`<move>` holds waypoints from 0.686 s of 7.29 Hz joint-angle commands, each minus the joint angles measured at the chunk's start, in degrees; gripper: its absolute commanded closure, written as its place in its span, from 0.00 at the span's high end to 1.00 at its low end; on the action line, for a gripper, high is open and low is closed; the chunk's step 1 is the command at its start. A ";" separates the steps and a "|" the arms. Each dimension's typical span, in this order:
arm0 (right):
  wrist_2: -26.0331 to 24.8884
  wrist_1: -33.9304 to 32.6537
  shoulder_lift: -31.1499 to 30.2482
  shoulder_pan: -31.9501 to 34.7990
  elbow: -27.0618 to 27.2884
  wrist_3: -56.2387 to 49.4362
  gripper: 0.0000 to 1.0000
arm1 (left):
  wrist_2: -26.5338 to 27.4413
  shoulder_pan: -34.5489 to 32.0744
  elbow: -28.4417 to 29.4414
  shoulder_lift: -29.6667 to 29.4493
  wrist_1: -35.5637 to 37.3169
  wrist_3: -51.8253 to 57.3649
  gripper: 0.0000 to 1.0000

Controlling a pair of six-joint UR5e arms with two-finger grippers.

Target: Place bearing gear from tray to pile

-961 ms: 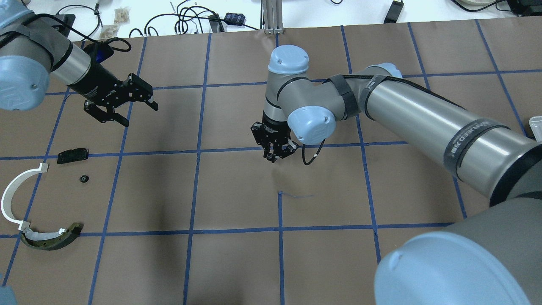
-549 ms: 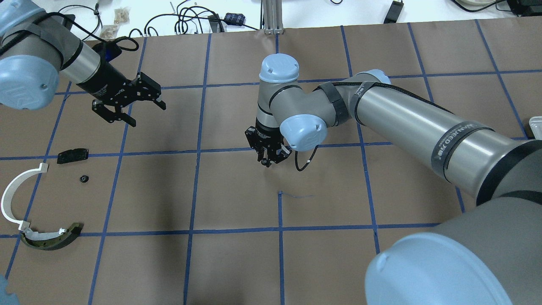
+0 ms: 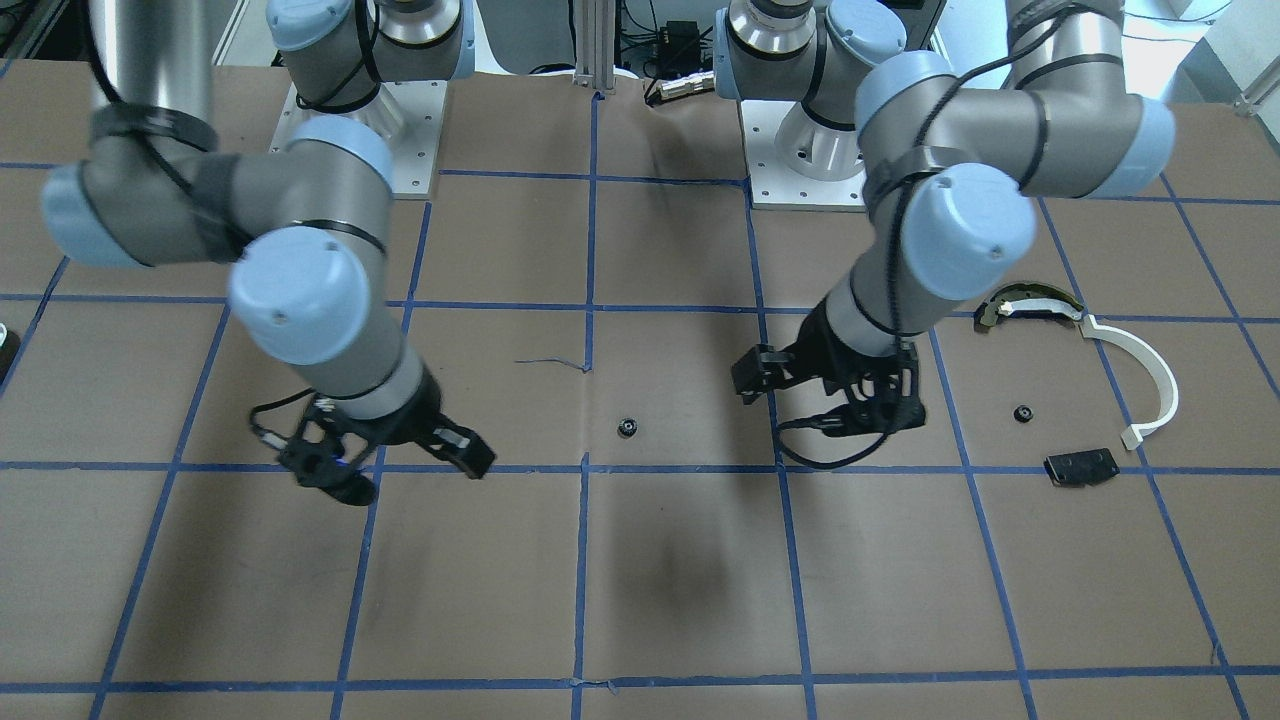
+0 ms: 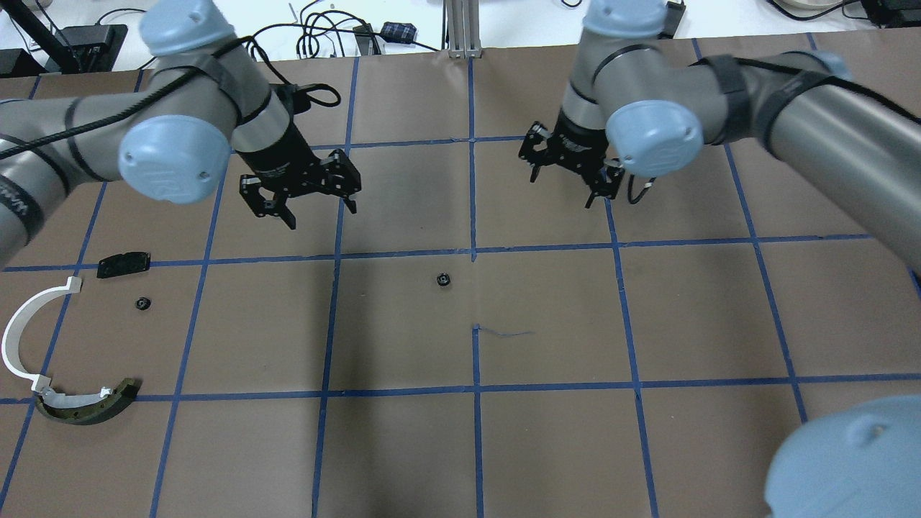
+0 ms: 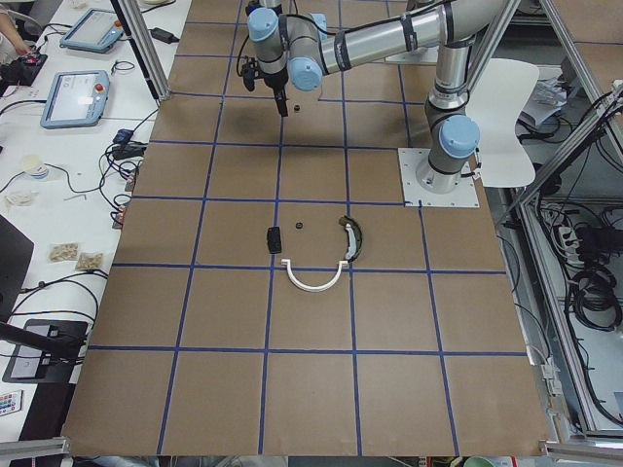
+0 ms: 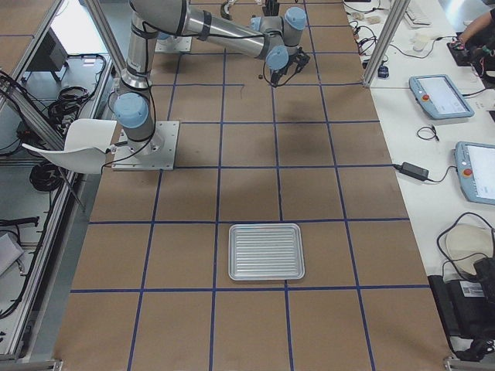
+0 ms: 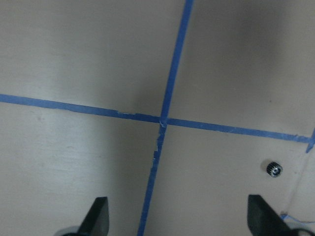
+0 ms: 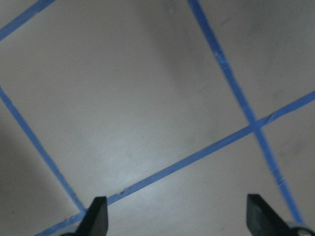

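left pincer (image 4: 320,214): spread, empty, up off the surface (image 4: 547,432) | right pincer (image 4: 563,188): spread, empty | gear (image 4: 444,279): lying mid-surface, well apart from pile (image 4: 124,263)

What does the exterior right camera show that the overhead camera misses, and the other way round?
Only exterior right: the ribbed metal tray. Only overhead: the pile, meaning the white arc, dark curved piece and black plate, with a small gear beside them. Both: the right gripper, open above the table.
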 commanded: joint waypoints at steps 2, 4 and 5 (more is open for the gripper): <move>-5.34 11.41 -11.41 -9.50 -1.11 -17.60 1.00 | 3.45 -13.03 -1.95 -6.06 11.24 -9.56 1.00; -4.54 15.98 -13.64 -9.15 -1.99 -17.77 1.00 | 4.18 -14.47 -3.62 -11.15 16.82 -8.52 1.00; -4.80 15.84 -13.81 -9.06 -1.91 -18.47 1.00 | 6.88 -14.64 -4.42 -12.48 19.44 -7.81 1.00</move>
